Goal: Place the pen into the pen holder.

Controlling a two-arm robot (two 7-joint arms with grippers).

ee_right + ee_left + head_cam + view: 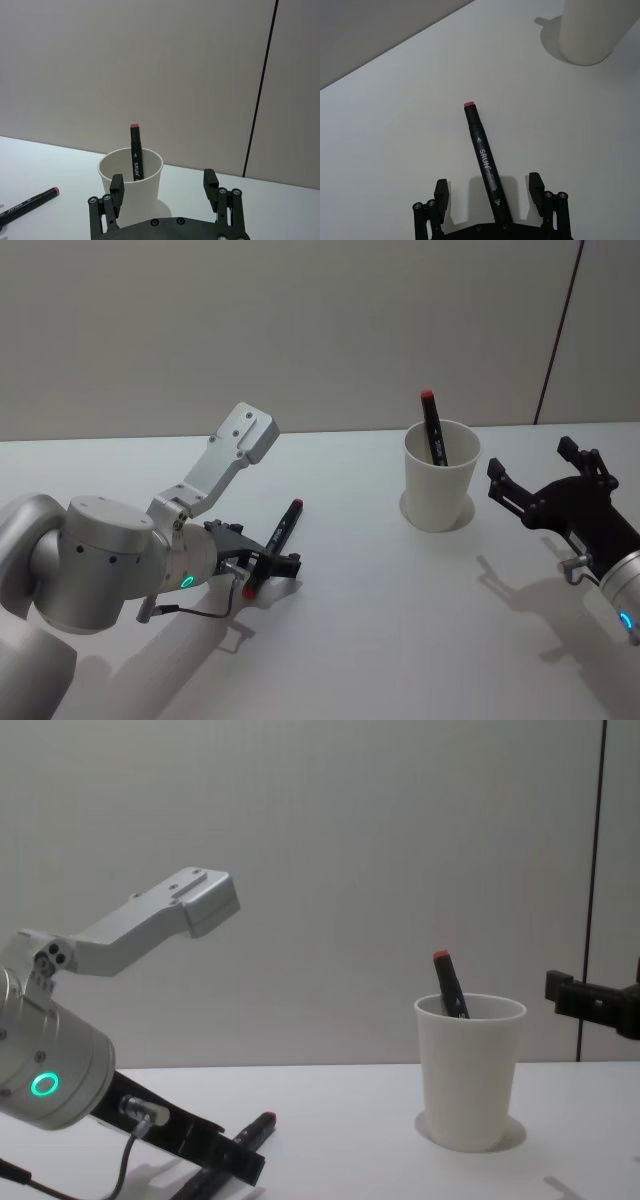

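The pen [277, 537] lies flat on the white table [380, 640], left of centre in the lower half of the head view. Its long axis runs on a diagonal from lower left to upper right. The farther red-tipped end points up and right, roughly toward the pen holder [440, 485], and the nearer end sits lower left by the arm. In the left wrist view the black barrel [485, 160] shows white lettering along it and one red end away from the camera.

The left gripper [265, 548] sits low at the table with its fingers [441, 192] spread wide, one on each side of the pen. There is a clear gap between each fingertip and the barrel, so nothing is grasped. The pen's nearer end runs in under the gripper's body, and whether it touches there cannot be told.

The pen holder stands upright right of centre in the head view, well apart from the pen. A second pen [432, 425] leans inside it, its red tip standing above the rim.

The right gripper [532, 458] is at the right edge, near the cup but apart from it, its fingers spread and empty.
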